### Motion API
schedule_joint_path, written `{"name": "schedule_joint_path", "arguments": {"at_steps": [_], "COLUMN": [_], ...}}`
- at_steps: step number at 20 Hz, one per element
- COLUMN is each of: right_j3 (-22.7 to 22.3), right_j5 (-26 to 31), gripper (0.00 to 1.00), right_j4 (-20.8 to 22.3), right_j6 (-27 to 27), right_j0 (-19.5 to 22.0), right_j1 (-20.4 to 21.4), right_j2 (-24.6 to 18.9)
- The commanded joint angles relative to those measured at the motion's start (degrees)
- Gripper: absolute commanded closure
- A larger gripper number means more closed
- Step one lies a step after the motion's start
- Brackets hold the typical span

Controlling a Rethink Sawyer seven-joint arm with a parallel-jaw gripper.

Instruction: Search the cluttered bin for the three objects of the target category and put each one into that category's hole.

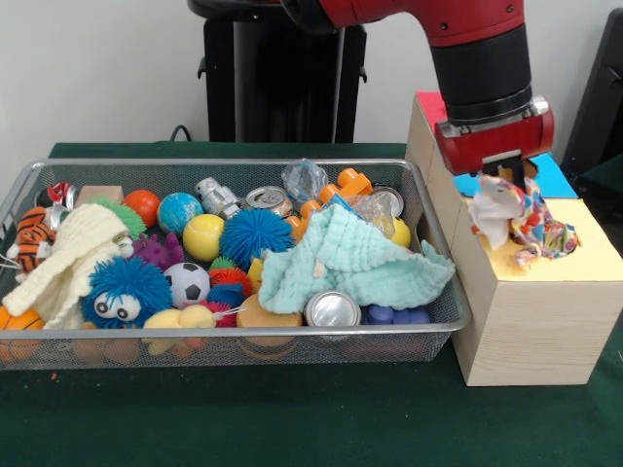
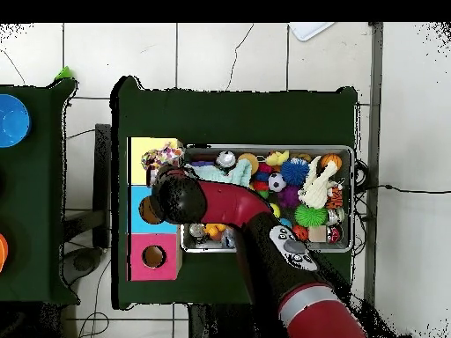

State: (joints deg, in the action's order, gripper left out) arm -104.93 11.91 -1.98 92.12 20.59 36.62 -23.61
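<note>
Colourful cloth toy (image 1: 521, 216) hangs clamped in the tool (image 1: 508, 178) above the wooden box's (image 1: 545, 321) yellow section, right of the wire bin (image 1: 243, 345).

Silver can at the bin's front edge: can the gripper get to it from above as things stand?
Probably yes. The silver can lies uncovered beside the mint cloth, but the gripper is over the wooden box holding a colourful plush toy.

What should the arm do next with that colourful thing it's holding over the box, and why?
Probably lower a little and let go. The gripper hangs above the yellow section of the wooden box, with the colourful soft toy dangling from it and already touching or nearly touching that top. The hole itself is hidden under the toy, so a small centring nudge may be needed first.
</note>
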Motion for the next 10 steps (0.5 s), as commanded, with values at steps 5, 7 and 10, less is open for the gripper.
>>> {"name": "schedule_joint_path", "arguments": {"at_steps": [5,7,10], "right_j3": [0.1,-0.1,0.4], "right_j5": [-1.6,-1.6,-1.4], "gripper": [1.0,1.0,1.0], "right_j4": [-3.8,-4.6,-5.5], "right_j6": [12.2,12.7,12.8], "right_j0": [-3.6,-4.0,-4.9], "right_j1": [-3.0,-2.7,-2.6], "right_j2": [-3.0,-3.2,-2.8]}}
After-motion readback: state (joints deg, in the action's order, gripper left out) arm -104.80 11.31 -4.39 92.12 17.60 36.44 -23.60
